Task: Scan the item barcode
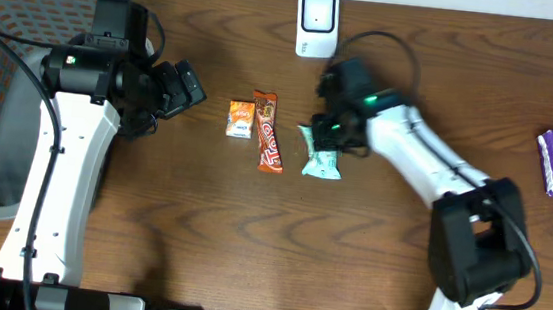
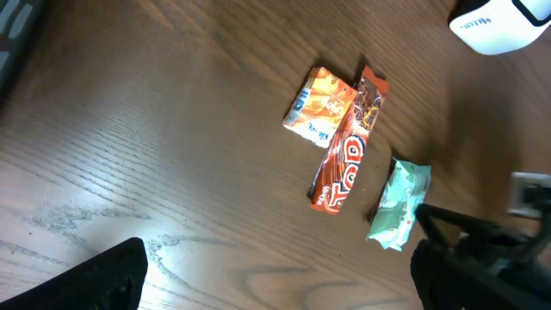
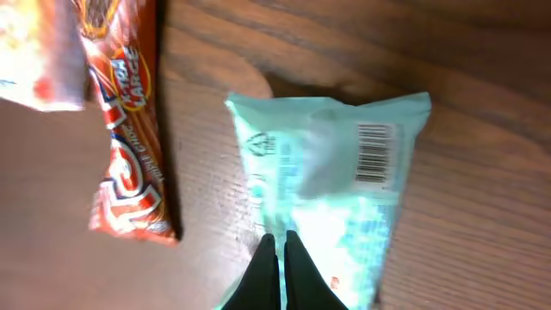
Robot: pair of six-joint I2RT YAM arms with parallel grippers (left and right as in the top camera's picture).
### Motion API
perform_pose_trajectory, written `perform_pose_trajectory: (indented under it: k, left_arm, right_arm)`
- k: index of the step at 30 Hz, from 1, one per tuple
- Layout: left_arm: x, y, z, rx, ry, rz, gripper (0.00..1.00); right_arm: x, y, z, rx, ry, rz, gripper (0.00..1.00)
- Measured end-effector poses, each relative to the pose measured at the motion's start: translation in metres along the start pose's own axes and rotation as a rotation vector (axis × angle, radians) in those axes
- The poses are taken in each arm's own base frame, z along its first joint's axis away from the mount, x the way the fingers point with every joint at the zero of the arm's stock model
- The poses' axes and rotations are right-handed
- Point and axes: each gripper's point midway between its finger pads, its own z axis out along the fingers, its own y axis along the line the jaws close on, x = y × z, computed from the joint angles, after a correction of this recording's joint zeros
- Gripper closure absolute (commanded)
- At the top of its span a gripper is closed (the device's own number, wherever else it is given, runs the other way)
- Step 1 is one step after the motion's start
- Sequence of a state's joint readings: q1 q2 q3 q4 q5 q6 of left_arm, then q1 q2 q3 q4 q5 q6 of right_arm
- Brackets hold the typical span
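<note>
Right pincer point(image 3: 277, 239) is pressed together on the mint packet point(image 3: 327, 172), which lies on the table point(image 1: 181, 217). Carrying it to the scanner point(image 1: 317, 23) remains. Left pincer point(image 1: 187, 85) is spread, empty.

Mint-green packet point(image 3: 327, 172) lies flat, barcode point(image 3: 373, 153) facing up.

Bright, even light; glare whitens the table point(image 2: 82, 220) lower left of the bar point(image 2: 344, 155); right-wrist view is blurred.
</note>
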State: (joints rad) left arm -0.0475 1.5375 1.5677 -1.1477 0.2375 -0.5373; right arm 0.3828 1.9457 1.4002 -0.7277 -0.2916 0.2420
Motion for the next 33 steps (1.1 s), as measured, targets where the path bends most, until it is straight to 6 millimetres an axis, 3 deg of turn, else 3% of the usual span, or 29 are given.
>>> perform_pose_trajectory:
  k: [3, 7, 12, 15, 23, 33]
  left_arm:
    - [0.000, 0.000, 0.000, 0.000, -0.001, 0.000, 0.02]
    - [0.000, 0.000, 0.000, 0.000, -0.001, 0.000, 0.02]
    - [0.000, 0.000, 0.000, 0.000, -0.001, 0.000, 0.02]
    - [0.000, 0.000, 0.000, 0.000, -0.001, 0.000, 0.02]
    - [0.000, 0.000, 0.000, 0.000, 0.000, 0.000, 0.02]
    - [0.000, 0.000, 0.000, 0.000, -0.001, 0.000, 0.02]
  right_arm:
    - [-0.001, -0.020, -0.011, -0.080, 0.020, 0.069, 0.99]
    - [-0.003, -0.037, -0.020, -0.129, 0.018, 0.103, 0.77]
    - [0.000, -0.022, -0.018, -0.165, 0.031, 0.056, 0.61]
    - [0.005, -0.011, -0.012, -0.139, 0.044, 0.012, 0.58]
    - [0.024, 0.014, 0.012, 0.250, 0.019, -0.162, 0.51]
    - [0.021, 0.031, 0.000, 0.651, -0.205, -0.237, 0.48]
